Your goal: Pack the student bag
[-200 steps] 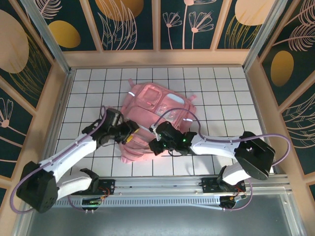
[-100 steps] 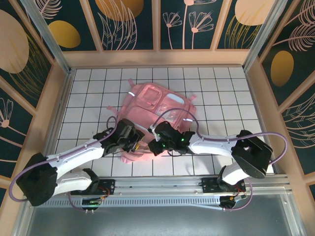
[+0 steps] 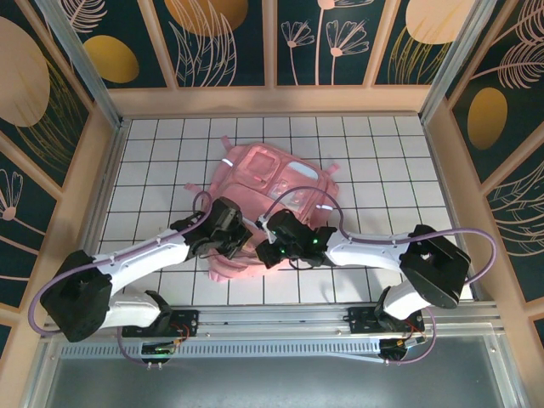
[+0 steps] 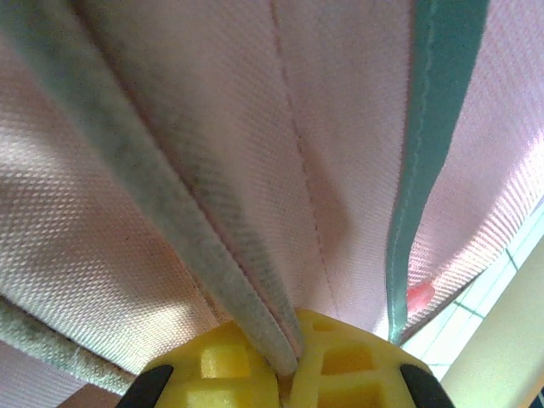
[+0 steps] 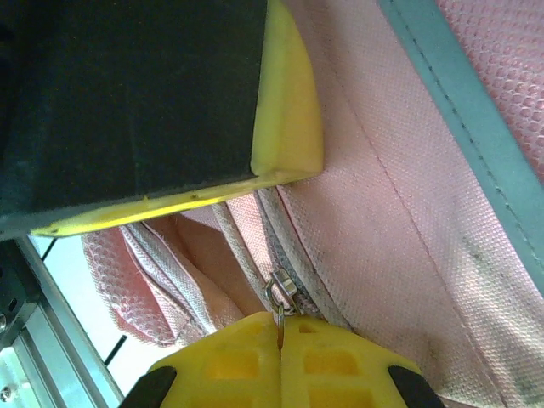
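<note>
Left gripper [image 4: 289,364]: the two yellow fingers [image 4: 223,367] sit at the bottom edge of the view, jaws pressed together on a grey edging band [image 4: 195,229] of the student bag [image 4: 170,110]; the band runs diagonally from the upper left into the fingertips; pink woven fabric lies taut above; a teal strip [image 4: 425,153] descends at the right; a sliver of white tiled tabletop [image 4: 476,310] shows at the lower right.

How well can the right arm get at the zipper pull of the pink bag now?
Very well, it seems: the right gripper is shut on the zipper pull, and nothing lies between them.
</note>
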